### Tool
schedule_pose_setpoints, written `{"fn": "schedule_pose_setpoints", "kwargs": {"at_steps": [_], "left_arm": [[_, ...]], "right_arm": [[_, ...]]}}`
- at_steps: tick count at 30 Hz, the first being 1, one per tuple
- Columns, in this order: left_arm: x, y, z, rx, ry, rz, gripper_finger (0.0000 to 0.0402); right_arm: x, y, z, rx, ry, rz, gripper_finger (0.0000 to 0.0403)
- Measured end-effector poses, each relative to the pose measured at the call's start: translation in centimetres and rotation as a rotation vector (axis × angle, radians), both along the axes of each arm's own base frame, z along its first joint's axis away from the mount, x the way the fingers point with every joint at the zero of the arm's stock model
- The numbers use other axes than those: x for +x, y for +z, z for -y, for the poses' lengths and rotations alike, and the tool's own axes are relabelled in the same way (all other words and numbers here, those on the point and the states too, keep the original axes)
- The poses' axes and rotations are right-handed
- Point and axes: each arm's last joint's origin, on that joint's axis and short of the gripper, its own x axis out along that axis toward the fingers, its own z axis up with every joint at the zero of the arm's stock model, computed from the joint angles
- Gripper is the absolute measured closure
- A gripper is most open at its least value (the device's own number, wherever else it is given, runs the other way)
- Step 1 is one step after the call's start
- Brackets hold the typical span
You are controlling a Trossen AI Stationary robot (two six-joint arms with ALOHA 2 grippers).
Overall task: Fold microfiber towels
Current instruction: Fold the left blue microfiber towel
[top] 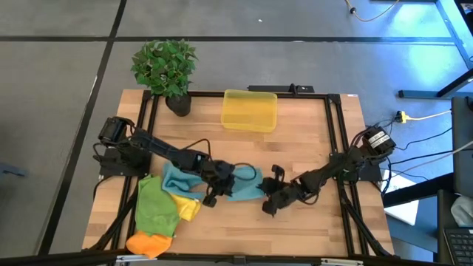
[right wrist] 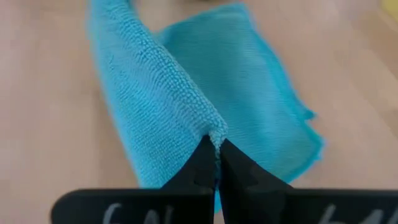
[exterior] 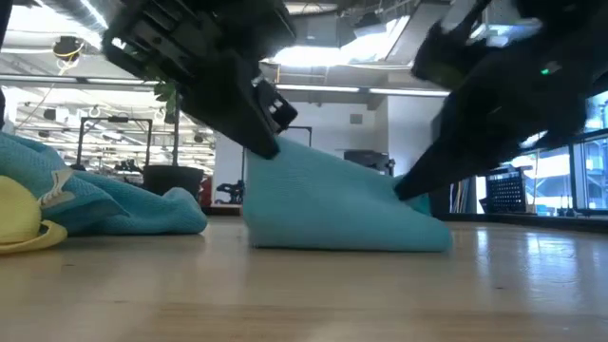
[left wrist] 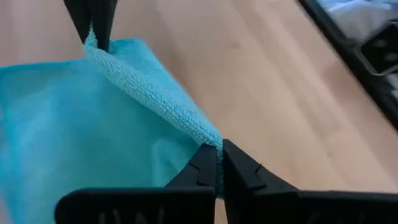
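Observation:
A teal-blue microfiber towel (top: pixel 242 186) lies mid-table between my two grippers, raised into a tent-like ridge (exterior: pixel 332 199) with its lower part on the wood. My left gripper (top: pixel 212 193) is shut on the ridge's left end, my right gripper (top: pixel 269 204) on its right end. In the left wrist view the right gripper's fingers (left wrist: pixel 93 25) show at the ridge's far end. Left of them lies a heap of more towels: another teal one (top: pixel 177 179), a green one (top: pixel 155 207), a yellow one (top: pixel 189 210) and an orange one (top: pixel 148 242). My left gripper pinches the towel's raised edge at its left end (left wrist: pixel 211 138) between its two fingers, slanting down from the table's left. The edge runs as a drawn ridge toward the other gripper; the cloth below it rests on the table. My right gripper pinches the same ridge at its right end (right wrist: pixel 214 132) between its two fingers, slanting down from the table's right. The cloth is bunched at the fingertips, so one layer or several cannot be told. The towel slopes away from the hold onto the table.
A translucent yellow bin (top: pixel 250 109) stands at the far middle of the table, with a potted plant (top: pixel 166 70) at the far left corner. Bare wood (top: pixel 310 133) lies between the bin and the right arm and along the near edge.

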Motion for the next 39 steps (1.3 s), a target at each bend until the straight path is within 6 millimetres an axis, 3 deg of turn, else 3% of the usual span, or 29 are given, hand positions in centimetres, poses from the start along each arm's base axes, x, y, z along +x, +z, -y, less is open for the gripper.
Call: {"fn": "schedule_pose_setpoints", "kwargs": {"at_steps": [9, 13, 18, 28, 39], "left_arm": [[-1.2, 0.6, 5.7, -0.060, -0.099, 0.061, 0.0401], [-1.6, 0.7, 6.8, -0.033, -0.106, 0.087, 0.0401], [-1.4, -0.1, 4.5, 0.043, -0.003, -0.015, 0.0401], [-0.4, -0.3, -0.8, -0.021, 0.024, -0.050, 0.0401], [-3.1, -0.1, -0.2, -0.020, 0.045, 0.000, 0.0401]], "right_arm": [[-1.5, 1.0, -4.8, 0.136, 0.151, 0.119, 0.0401], [-1.7, 1.2, -5.3, 0.132, 0.172, 0.144, 0.0401], [-0.9, 0.9, -3.5, 0.081, 0.092, 0.119, 0.0401], [0.9, 0.2, 1.2, 0.039, -0.046, 0.035, 0.0401], [1.3, 0.5, 1.2, 0.078, -0.006, 0.059, 0.0401]]}}
